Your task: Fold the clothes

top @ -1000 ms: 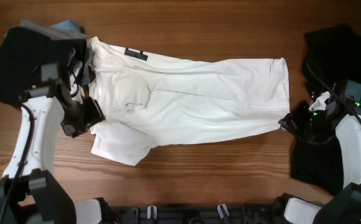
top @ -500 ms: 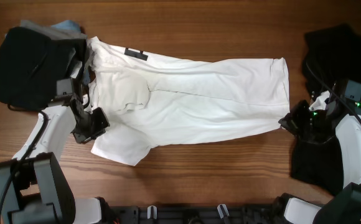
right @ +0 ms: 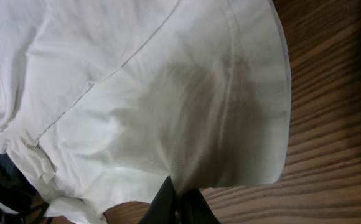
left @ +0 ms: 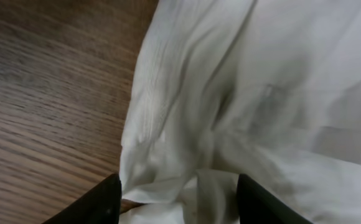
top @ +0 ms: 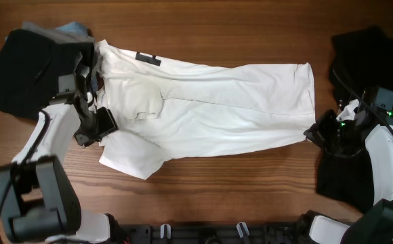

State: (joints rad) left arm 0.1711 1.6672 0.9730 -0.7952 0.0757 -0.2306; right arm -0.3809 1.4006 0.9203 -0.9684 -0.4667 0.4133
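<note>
Now gripping stage, I reckon: right fingers (right: 171, 200) pinch hem of white short-sleeved fabric T-shirt (top: 217, 102); left fingers (left: 103, 202) apart astride sleeve (top: 132, 157). Next: close left, lift together.

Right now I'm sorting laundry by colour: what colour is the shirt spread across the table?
White; the shirt shows best overhead.

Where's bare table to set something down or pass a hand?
Two bare strips of table: beyond the white T-shirt, between the left black garment and right black garment; and nearside, between shirt and the near edge. Crowded: both shirt ends, at the left pincer and right pincer.
</note>
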